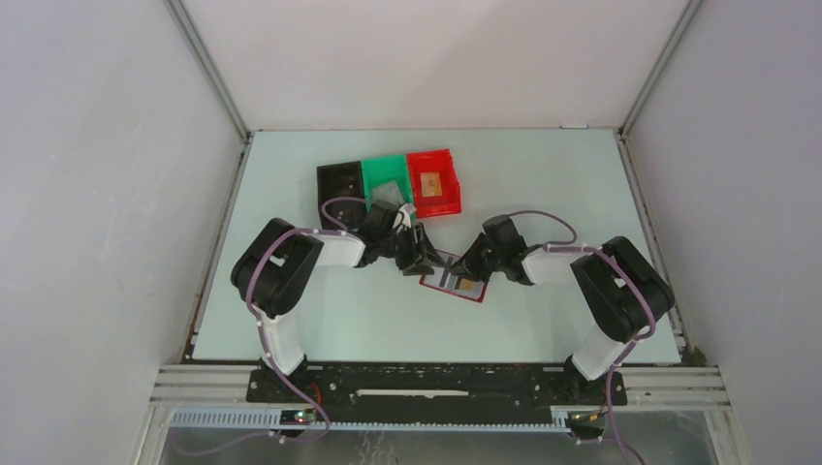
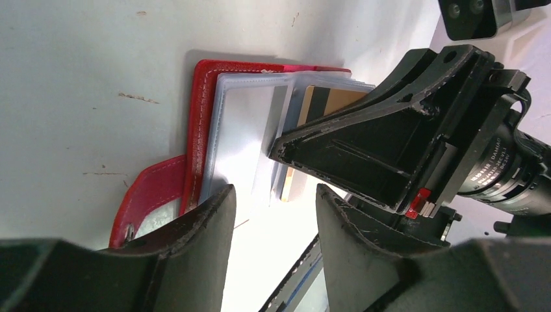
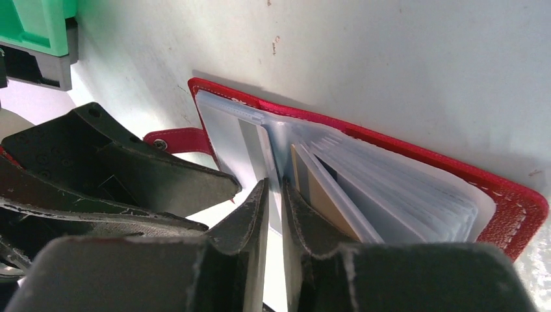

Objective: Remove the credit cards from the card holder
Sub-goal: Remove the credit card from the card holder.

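Note:
The dark-red card holder point(image 1: 454, 282) lies open on the table with its clear sleeves fanned up. A tan credit card point(image 3: 323, 199) stands in one sleeve, also seen as the tan card point(image 2: 333, 99) in the left wrist view. My right gripper point(image 3: 274, 184) sits at the sleeves, its jaws a thin slit apart with a sleeve edge between them. My left gripper point(image 2: 274, 192) is open just off the holder's edge point(image 2: 200, 117) with nothing between its fingers. The strap tab point(image 2: 146, 195) lies beside its left finger. In the top view both grippers, left point(image 1: 419, 255) and right point(image 1: 465, 265), meet over the holder.
Three small bins stand in a row behind the holder: black point(image 1: 338, 183), green point(image 1: 386, 174) and red point(image 1: 432, 181). A grey card lies in the green bin and a tan one in the red bin. White walls enclose the table.

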You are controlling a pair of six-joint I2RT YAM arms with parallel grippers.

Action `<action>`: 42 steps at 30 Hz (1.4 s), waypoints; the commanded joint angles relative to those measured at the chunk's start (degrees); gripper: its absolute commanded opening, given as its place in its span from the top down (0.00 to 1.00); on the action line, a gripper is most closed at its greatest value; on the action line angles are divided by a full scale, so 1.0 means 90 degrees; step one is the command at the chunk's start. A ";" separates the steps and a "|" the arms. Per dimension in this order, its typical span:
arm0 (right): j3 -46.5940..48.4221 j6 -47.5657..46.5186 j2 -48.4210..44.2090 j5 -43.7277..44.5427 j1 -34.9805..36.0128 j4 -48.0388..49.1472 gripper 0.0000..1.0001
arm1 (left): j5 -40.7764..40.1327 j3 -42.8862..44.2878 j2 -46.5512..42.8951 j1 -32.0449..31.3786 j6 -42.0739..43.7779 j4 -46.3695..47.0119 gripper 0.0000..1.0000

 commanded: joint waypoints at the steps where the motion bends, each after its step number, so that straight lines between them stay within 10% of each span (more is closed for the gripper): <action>1: -0.0373 0.0173 0.0122 0.0134 -0.0023 0.0324 0.82 | -0.0290 0.0130 0.0182 -0.0039 0.0136 -0.0340 0.45; 15: -0.1432 0.1057 0.0598 -0.0518 -0.0152 0.3054 1.00 | -0.0265 0.0114 0.0115 -0.0039 0.0158 -0.0395 0.46; 42: -0.1857 0.0398 -0.1237 0.0377 -0.0149 0.1378 1.00 | -0.0286 0.0096 -0.0130 0.0085 0.0325 -0.0615 0.44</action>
